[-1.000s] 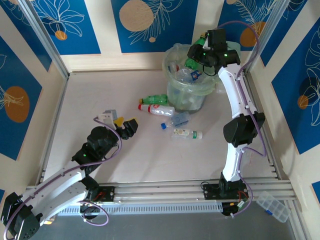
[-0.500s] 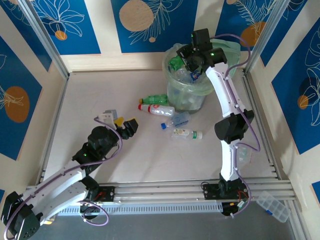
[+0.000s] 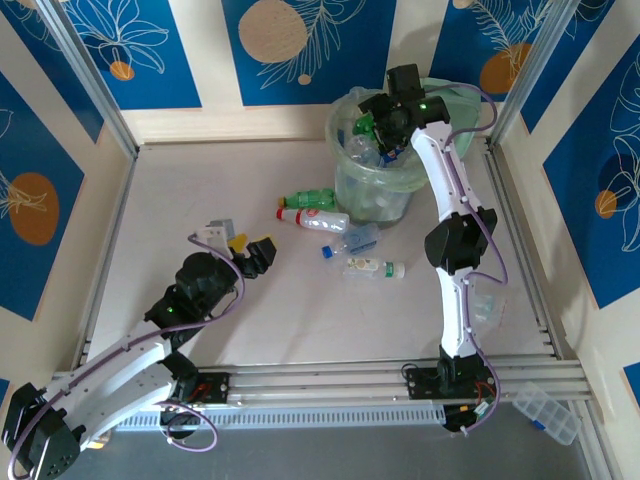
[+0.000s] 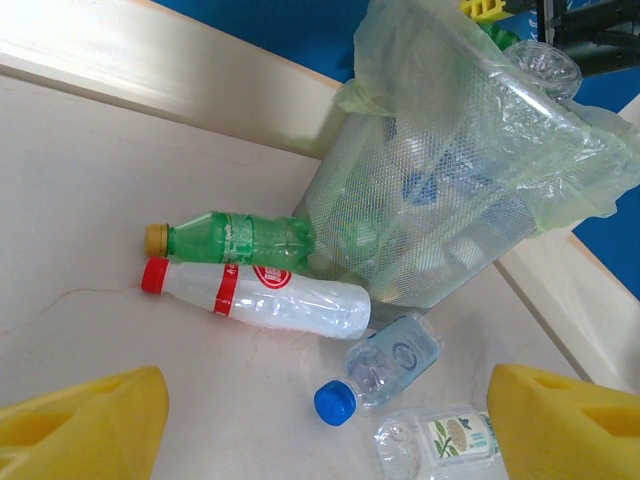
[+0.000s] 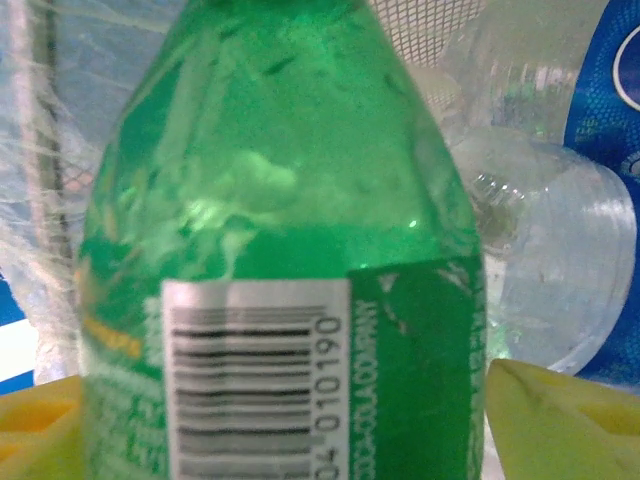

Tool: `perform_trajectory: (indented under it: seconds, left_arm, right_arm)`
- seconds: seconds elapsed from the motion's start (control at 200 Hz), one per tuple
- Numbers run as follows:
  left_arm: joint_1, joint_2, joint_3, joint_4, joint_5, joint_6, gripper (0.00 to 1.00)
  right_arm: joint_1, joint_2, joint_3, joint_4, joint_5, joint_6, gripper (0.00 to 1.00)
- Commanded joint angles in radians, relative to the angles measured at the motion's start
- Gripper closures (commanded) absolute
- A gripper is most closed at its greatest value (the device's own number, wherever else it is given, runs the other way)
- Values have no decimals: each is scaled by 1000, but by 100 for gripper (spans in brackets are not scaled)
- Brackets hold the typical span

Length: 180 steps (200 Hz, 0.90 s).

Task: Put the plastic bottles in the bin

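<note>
4 bottles [image 3: 315,218] at worktop [image 3: 200,190] centre; 1 bin [image 3: 343,175], far edge. 1 green bottle [image 5: 290,250] between right hand [image 3: 376,127] fingers [image 5: 560,420], grip unclear; left hand [image 3: 240,243] apart.

The green bottle [image 5: 280,200] is cut off top and bottom.

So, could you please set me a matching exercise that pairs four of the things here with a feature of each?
Things:
1 bin
2 white bottle
3 clear bottle next to it
4 green bottle above the bin

Features:
A blue cap
B clear bag lining
C red cap
D barcode label

Pairs: 1-B, 2-C, 3-A, 4-D
</note>
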Motion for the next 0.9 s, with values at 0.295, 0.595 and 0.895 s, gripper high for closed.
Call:
perform_trajectory:
  seconds: [0.295,0.595,0.895]
  left_arm:
    - [-3,-1,14,-19,-32,16,17]
    - [-3,14,14,-14,-40,20,17]
    - [-5,26,21,-38,-45,-6,16]
  right_arm:
    - [1,-139,44,-127,5,-38,1]
    - [23,-298,-85,-151,125,-170,1]
    - [353,-665,-632,238,821,-859,1]
